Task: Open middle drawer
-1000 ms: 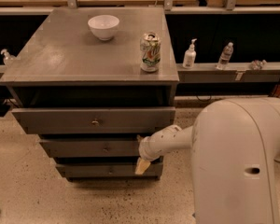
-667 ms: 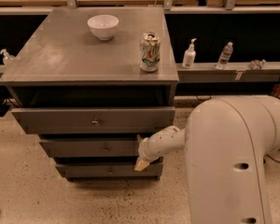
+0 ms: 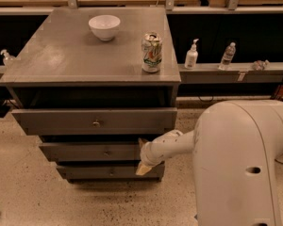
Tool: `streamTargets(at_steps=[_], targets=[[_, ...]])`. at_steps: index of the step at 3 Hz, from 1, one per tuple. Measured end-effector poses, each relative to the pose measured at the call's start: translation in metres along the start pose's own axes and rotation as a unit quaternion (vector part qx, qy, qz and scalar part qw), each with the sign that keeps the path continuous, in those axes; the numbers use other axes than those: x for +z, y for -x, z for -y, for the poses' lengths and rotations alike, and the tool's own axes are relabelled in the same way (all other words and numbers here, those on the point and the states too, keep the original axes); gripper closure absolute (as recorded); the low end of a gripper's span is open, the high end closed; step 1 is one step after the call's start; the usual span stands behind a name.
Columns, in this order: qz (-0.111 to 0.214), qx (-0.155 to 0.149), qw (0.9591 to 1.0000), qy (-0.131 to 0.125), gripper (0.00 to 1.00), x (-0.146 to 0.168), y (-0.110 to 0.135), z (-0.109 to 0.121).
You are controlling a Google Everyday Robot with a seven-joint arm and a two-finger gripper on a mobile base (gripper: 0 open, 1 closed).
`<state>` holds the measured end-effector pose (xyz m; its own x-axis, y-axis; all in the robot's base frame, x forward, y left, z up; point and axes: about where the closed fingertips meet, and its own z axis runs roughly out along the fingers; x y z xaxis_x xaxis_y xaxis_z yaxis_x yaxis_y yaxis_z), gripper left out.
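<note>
The grey cabinet (image 3: 85, 55) has three drawers. The middle drawer (image 3: 85, 152) is a shallow grey front with a small dull knob (image 3: 106, 152), pushed in under the top drawer (image 3: 61, 121), which stands pulled out a little. My gripper (image 3: 142, 155) is at the right end of the middle drawer's front, well right of the knob. It looks open, with one tan fingertip (image 3: 142, 141) above the front and the other below it. The lowest drawer (image 3: 94, 172) is shut.
A white bowl (image 3: 104, 26) and a drink can (image 3: 152, 52) stand on the cabinet top. A pump bottle (image 3: 192, 54) and a water bottle (image 3: 227, 55) stand on the ledge to the right. My arm's large white housing (image 3: 240, 164) fills the lower right.
My arm's white housing has shifted slightly to the left and back. The gripper stays at the right end of the middle drawer. The drawers have not moved.
</note>
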<state>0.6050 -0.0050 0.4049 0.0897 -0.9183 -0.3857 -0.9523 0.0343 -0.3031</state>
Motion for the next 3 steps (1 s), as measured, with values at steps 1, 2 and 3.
streamTargets(at_steps=[1, 2, 3], targets=[[0.0, 0.0, 1.0, 0.0, 0.34, -0.0011, 0.0005, 0.0002], [0.0, 0.0, 1.0, 0.0, 0.33, -0.0011, 0.0005, 0.0002], [0.0, 0.0, 1.0, 0.0, 0.33, -0.0012, 0.0005, 0.0002]])
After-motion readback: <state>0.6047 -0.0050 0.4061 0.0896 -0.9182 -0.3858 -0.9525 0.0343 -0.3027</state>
